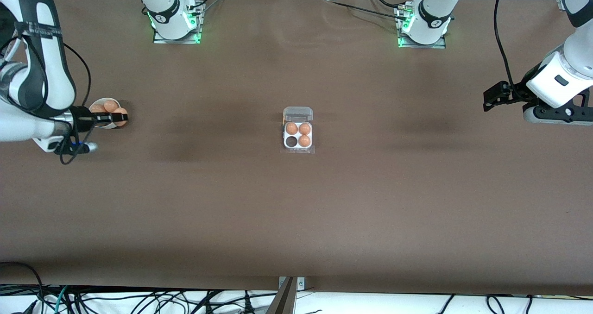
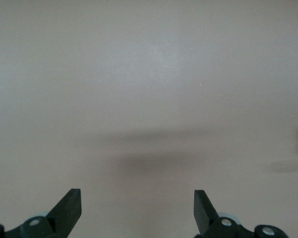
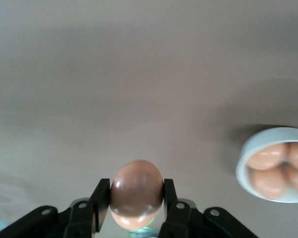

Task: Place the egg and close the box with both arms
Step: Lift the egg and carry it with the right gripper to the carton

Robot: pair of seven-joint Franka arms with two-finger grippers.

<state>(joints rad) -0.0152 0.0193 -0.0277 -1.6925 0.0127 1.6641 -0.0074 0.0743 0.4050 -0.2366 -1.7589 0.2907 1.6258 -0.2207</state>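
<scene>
My right gripper [image 1: 119,118] is shut on a light orange-brown egg [image 3: 136,193], also seen in the front view [image 1: 121,118], and holds it in the air over the rim of a white bowl [image 1: 98,104]. The box [image 1: 297,133], a white four-cell carton, sits at the table's middle with its clear lid [image 1: 298,114] open toward the robots' bases. It holds three eggs [image 1: 299,132]; the cell nearest the front camera toward the right arm's end [image 1: 291,141] is empty. My left gripper [image 2: 137,208] is open and empty, up in the air over the left arm's end of the table [image 1: 492,97].
The white bowl [image 3: 253,148] holds several more eggs [image 3: 273,168] near the right arm's end of the table. Black cables hang from both arms. The brown table [image 1: 296,203] is bare around the carton.
</scene>
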